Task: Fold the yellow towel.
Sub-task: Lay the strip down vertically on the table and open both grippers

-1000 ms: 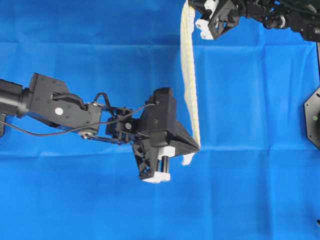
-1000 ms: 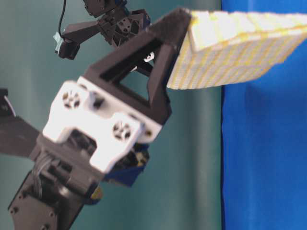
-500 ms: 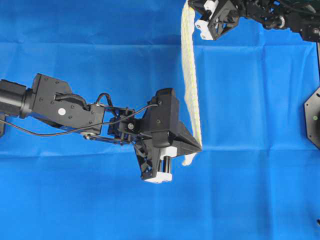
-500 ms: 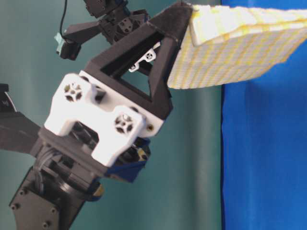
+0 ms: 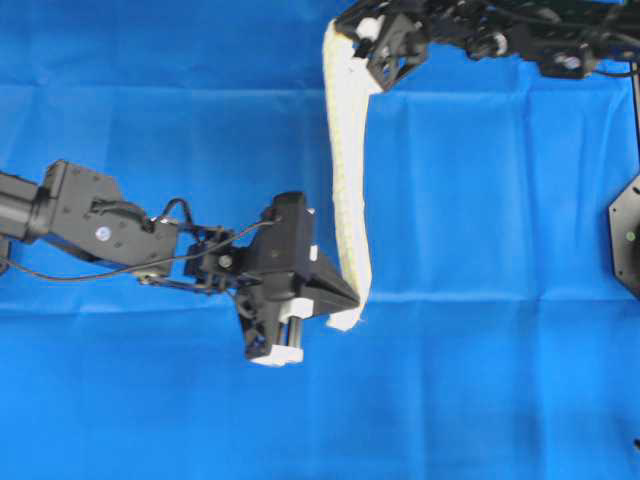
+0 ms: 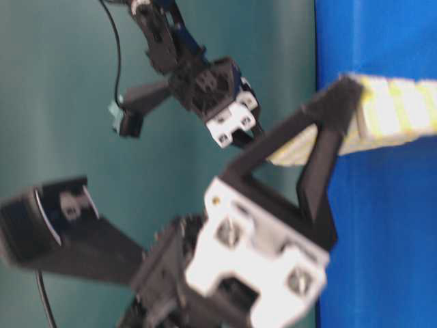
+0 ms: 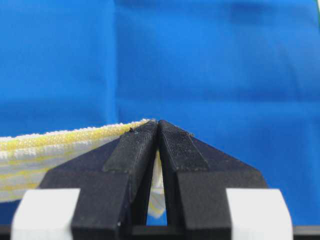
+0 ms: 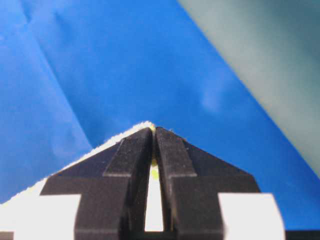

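The yellow towel, a thin terry cloth with fine yellow-white checks, hangs stretched above the blue cloth. The left gripper and right gripper each pinch one end tight. No writing is readable.

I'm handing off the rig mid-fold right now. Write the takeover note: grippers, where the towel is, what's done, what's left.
Left gripper: shut on one end of the yellow towel.
Right gripper: shut on the other end.
Towel: lifted and stretched between the two grippers above the blue cloth; the overhead view shows it mostly edge-on, with a short tail hanging past the left gripper.
Done: both ends gripped and the towel raised.
Left: lay it down with one half over the other, release both grippers and check the fold.
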Controlling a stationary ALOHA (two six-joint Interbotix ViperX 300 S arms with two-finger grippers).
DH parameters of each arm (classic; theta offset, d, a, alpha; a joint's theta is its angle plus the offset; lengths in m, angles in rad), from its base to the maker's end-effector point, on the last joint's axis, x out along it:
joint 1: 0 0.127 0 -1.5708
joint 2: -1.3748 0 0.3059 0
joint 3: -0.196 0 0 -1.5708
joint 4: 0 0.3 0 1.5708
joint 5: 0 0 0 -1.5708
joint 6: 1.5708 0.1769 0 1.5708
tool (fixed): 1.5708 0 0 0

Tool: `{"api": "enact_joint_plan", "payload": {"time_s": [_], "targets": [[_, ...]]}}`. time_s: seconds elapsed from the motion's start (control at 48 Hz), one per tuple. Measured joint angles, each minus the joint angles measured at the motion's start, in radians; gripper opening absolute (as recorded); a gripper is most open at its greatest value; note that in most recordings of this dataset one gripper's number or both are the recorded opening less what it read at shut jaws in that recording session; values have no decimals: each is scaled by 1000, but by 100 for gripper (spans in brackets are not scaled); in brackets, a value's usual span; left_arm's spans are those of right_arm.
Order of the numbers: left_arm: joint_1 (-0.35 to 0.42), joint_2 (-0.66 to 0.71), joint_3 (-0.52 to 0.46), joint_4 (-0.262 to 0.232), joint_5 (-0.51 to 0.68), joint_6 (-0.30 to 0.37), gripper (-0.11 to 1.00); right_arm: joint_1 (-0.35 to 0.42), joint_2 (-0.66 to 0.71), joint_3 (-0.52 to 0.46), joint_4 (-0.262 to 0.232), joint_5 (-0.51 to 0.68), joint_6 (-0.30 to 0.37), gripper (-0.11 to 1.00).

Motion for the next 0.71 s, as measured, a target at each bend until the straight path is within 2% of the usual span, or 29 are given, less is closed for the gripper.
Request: {"api": "enact_joint_plan", "payload": {"time_s": [0.354,0.709], "targets": [[-2,-75,146,-6,-40,-49,3,32,133,-120,-8,23,0,3],[2,-81,170,-8,-40,-55,3,58,175,-153,-8,29,0,3]]}}
